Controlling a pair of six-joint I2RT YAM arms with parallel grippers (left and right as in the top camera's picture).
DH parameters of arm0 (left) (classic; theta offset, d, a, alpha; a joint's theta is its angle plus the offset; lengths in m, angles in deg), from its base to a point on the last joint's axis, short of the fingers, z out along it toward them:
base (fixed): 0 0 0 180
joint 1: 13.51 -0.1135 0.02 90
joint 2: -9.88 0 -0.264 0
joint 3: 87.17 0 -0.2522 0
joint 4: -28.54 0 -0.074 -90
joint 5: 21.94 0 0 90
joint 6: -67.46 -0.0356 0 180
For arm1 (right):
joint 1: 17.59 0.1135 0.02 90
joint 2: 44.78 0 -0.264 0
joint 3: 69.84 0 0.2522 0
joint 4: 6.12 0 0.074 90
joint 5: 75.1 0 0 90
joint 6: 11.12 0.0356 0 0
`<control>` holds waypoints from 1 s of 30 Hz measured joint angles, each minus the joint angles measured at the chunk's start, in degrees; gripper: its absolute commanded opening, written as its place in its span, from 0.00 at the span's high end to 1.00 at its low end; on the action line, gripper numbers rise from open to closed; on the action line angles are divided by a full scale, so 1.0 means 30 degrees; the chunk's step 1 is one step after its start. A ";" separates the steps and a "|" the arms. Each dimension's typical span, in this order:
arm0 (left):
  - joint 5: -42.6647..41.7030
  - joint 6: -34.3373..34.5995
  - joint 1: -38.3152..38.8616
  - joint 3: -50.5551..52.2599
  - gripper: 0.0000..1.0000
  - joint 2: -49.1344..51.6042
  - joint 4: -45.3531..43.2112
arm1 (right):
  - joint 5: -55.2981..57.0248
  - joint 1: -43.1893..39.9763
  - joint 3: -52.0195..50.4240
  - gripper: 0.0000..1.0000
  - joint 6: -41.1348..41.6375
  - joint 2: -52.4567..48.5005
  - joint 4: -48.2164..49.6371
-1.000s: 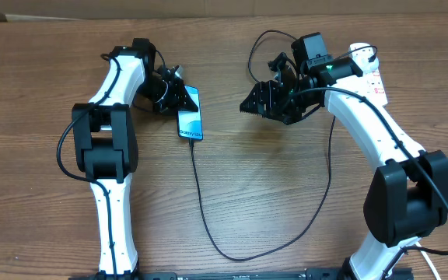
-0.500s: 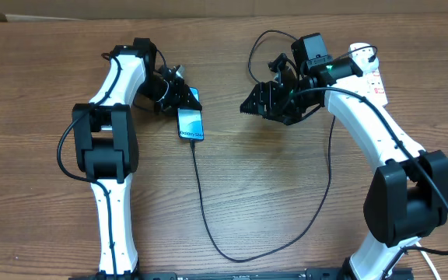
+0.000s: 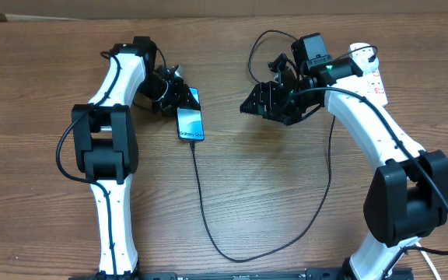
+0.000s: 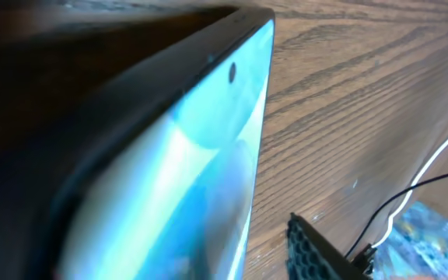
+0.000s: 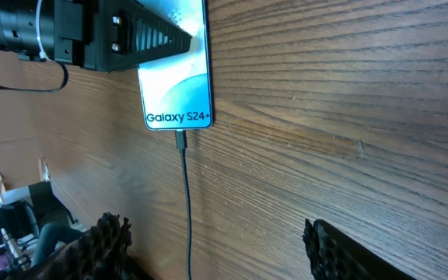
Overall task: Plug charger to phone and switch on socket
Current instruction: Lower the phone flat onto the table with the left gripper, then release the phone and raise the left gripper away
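The phone [image 3: 191, 124] lies flat on the wooden table, its blue screen up and "Galaxy S24+" at its near end [image 5: 176, 78]. The charger's black cable [image 3: 201, 202] has its plug tip [image 5: 180, 140] in the phone's near end. It loops forward across the table and back up to the white socket [image 3: 373, 78], which is partly hidden behind the right arm. My left gripper [image 3: 181, 95] is at the phone's far end, open. One finger [image 4: 317, 249] stands clear of the phone's edge [image 4: 239, 155]; the other is hidden. My right gripper [image 3: 259, 109] is open and empty, right of the phone.
The cable runs between the right gripper's fingers [image 5: 341, 249] in the right wrist view. It [image 3: 259, 43] loops widely over the front middle of the table [image 3: 286, 194] and curls behind the right wrist. The table's far edge is along the top.
The phone has shifted slightly toward the front and turned a little. The left gripper's finger now covers more of its far end. The right arm has not moved.
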State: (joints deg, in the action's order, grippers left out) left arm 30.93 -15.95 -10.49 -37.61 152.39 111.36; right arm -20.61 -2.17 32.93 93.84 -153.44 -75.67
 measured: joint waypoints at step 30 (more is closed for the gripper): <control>0.3767 0.1494 0.0000 -0.0248 0.52 -0.0503 0.0546 | 0.0000 0.0000 0.0000 0.26 0.0007 0.0000 -0.0109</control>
State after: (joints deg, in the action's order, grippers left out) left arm 42.23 -11.47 -10.49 -38.35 150.89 112.99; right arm -20.61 -2.17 32.93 93.86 -153.44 -75.99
